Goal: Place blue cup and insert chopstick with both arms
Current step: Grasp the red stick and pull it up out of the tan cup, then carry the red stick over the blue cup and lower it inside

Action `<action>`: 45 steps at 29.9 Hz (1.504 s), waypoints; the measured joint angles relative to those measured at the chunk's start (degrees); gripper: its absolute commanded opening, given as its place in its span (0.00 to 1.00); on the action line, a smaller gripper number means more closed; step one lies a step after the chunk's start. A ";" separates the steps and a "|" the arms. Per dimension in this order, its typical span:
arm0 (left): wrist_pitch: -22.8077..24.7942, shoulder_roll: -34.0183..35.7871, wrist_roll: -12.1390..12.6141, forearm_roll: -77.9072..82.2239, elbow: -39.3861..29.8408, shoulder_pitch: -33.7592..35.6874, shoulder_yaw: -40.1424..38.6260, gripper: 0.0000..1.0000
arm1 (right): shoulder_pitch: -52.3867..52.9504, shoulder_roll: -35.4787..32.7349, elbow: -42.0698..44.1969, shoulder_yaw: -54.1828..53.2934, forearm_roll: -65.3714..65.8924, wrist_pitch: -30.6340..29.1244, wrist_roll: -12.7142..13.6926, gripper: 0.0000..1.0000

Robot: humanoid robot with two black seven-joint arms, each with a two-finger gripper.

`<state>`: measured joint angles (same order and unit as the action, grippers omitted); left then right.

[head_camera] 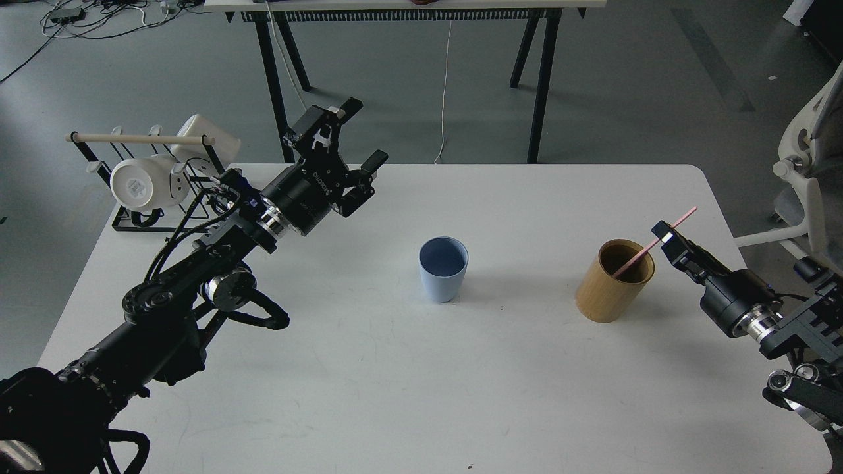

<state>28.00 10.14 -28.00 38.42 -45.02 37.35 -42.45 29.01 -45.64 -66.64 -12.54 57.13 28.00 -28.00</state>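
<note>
White surface (395,395): carries every item below. Left arm (171,309): reaches in from the near left; I read its gripper (352,148) raised over the far-left part, jaws apart, nothing between them. Right arm (777,322): enters from the near right; its gripper (666,235) sits just right of the bamboo holder, jaws clamped on the chopstick. Mug rack (151,178): far left edge, white mugs hung. Bamboo holder (612,282): right of centre. Blue cup (442,270): centre, upright, apart from both grippers. Chopstick (635,258): pink, tilted, lower end inside the holder.

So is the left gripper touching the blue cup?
Apart. The head view shows the left gripper raised well left of the blue cup, bare table between them.
</note>
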 measured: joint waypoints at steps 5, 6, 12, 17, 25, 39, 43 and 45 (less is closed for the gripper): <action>0.00 -0.12 0.00 -0.01 -0.01 -0.01 0.00 0.98 | 0.00 -2.61 -1.92 -0.03 0.00 0.00 0.00 0.06; 0.00 -0.17 0.00 -0.01 -0.01 -0.05 0.00 0.98 | 0.00 -3.45 -2.56 -0.12 0.00 0.00 0.00 0.06; 0.00 -0.47 0.00 -0.08 -0.01 -0.11 0.00 0.98 | 0.00 -8.67 -7.71 -0.63 -0.01 0.00 0.00 0.05; 0.00 -0.51 0.00 -0.66 -0.03 -0.33 -0.04 0.98 | 0.00 -14.25 -12.38 -1.77 -0.11 0.00 0.00 0.05; 0.00 -0.23 0.00 -1.30 0.24 -0.35 -0.04 0.98 | 0.70 -26.95 -22.40 -8.43 -0.49 0.00 0.00 0.05; 0.00 0.13 0.00 -1.93 0.90 -1.83 0.12 0.98 | 20.03 -16.58 -18.54 -6.89 5.93 -2.02 0.00 0.04; 0.00 0.06 0.00 -1.94 0.90 -1.93 0.26 0.98 | 27.11 -5.88 -10.23 2.41 11.01 -2.62 0.00 0.04; 0.00 0.05 0.00 -1.94 0.91 -2.01 0.26 0.98 | 30.42 -1.35 -7.56 7.43 11.68 -2.59 0.00 0.04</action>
<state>28.00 10.19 -28.00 36.47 -44.12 35.34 -42.20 59.42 -46.99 -74.20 -5.11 68.81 25.41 -28.00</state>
